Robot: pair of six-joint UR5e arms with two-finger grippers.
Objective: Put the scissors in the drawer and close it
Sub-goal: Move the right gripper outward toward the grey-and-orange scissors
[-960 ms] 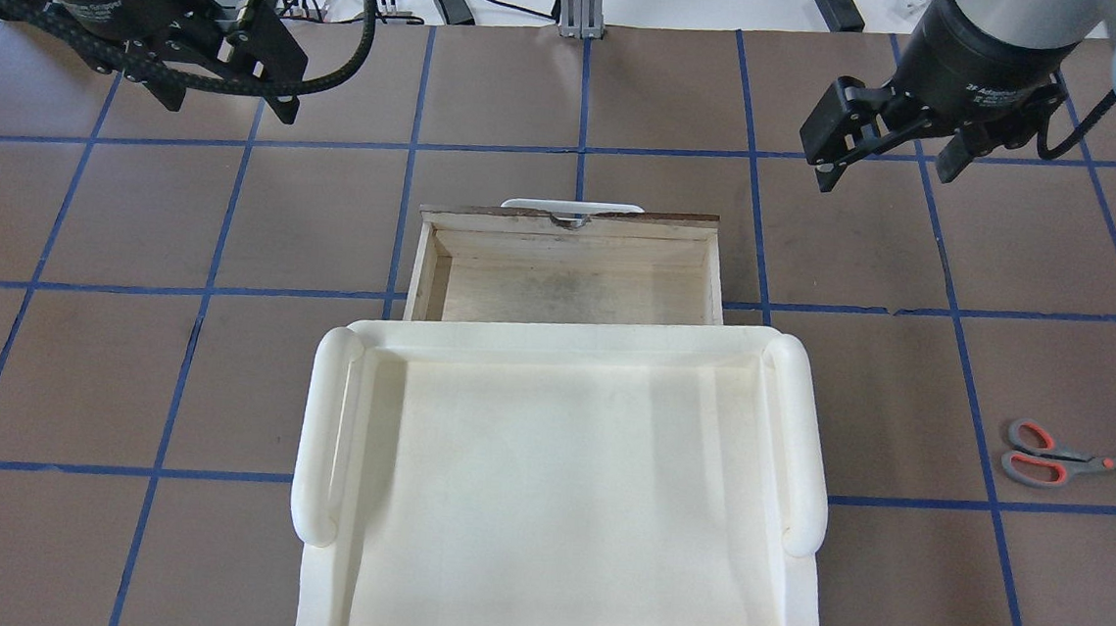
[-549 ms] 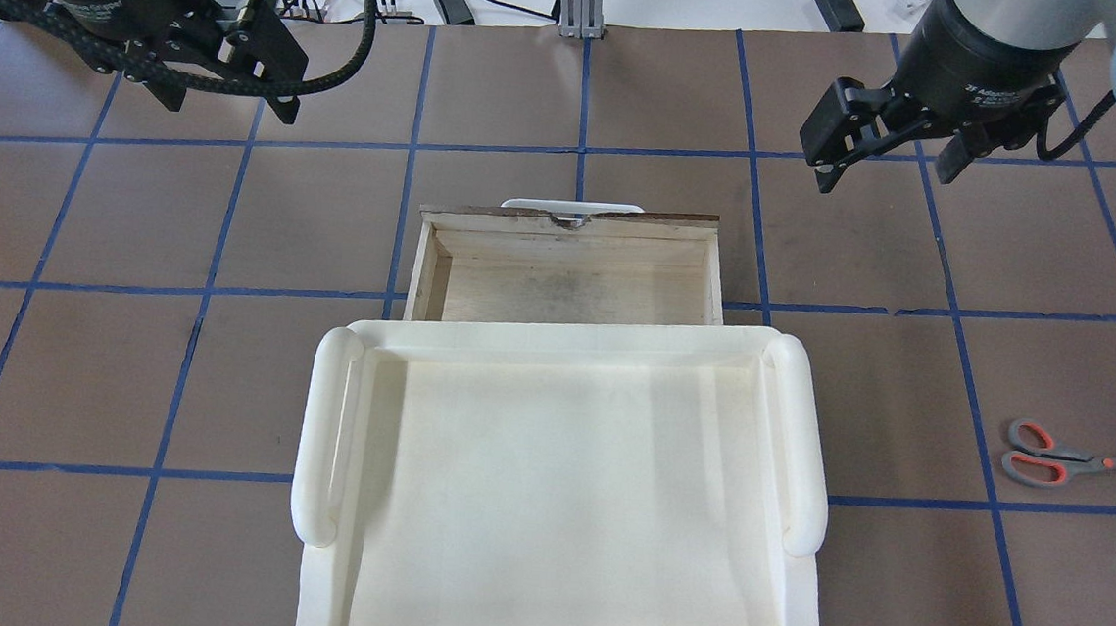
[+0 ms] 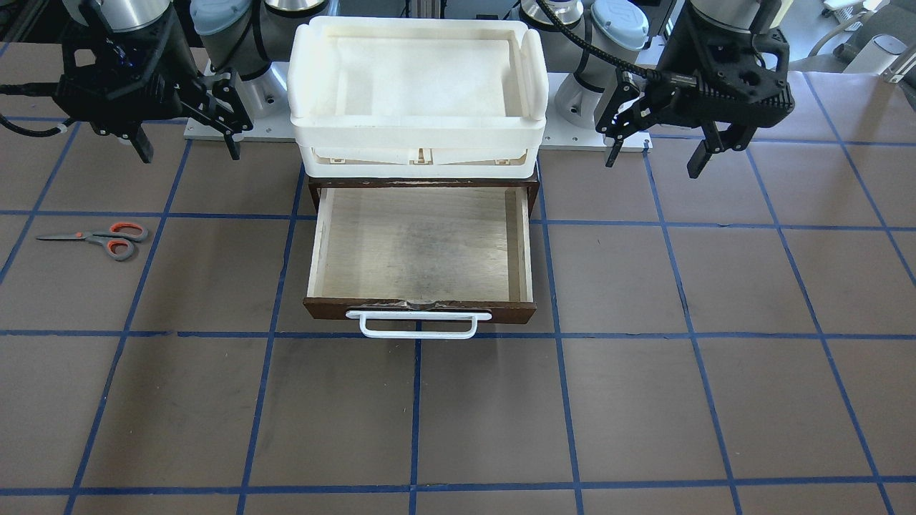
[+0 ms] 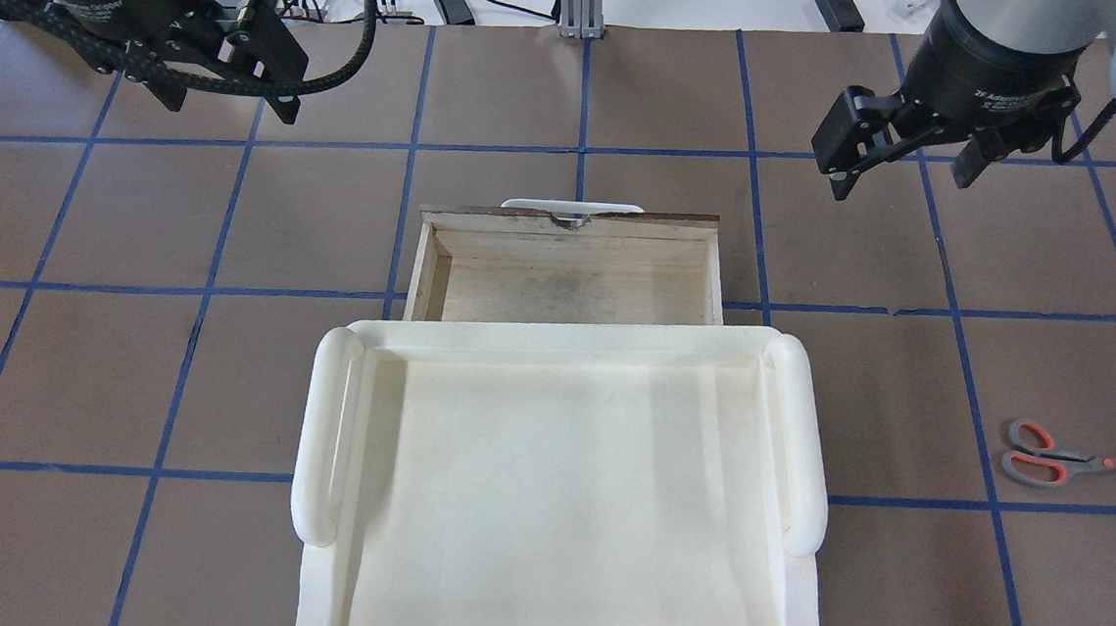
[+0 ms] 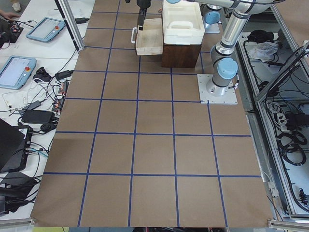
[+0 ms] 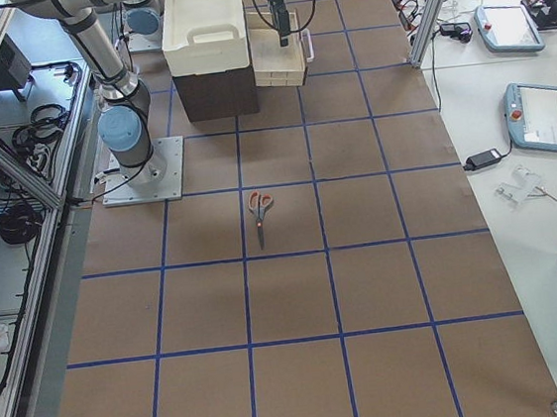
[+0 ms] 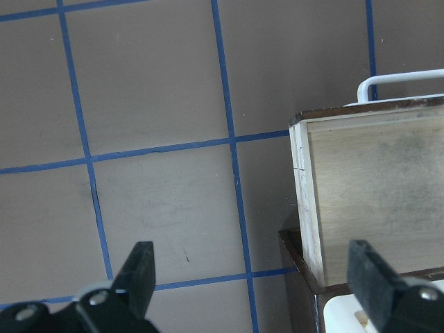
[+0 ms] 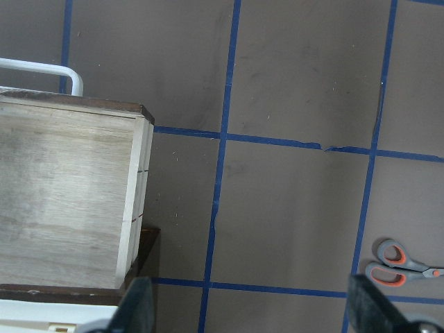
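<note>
The scissors (image 4: 1063, 460), with orange-and-grey handles, lie flat on the brown table at my far right, also in the front view (image 3: 100, 238) and the right wrist view (image 8: 402, 262). The wooden drawer (image 4: 569, 289) is pulled open and empty, its white bar handle (image 3: 418, 325) on the far side from me. My right gripper (image 4: 901, 185) is open and empty, hovering beyond the drawer's right corner, well short of the scissors. My left gripper (image 4: 232, 106) is open and empty, hovering beyond the drawer's left side.
A white plastic bin (image 4: 324, 434) sits on top of the dark cabinet (image 3: 533, 189) that holds the drawer. Blue tape lines grid the table. Cables and tablets lie beyond the table's far edge (image 5: 34, 104).
My right gripper has shifted slightly to the right. The left gripper, the drawer and the scissors have not moved.
</note>
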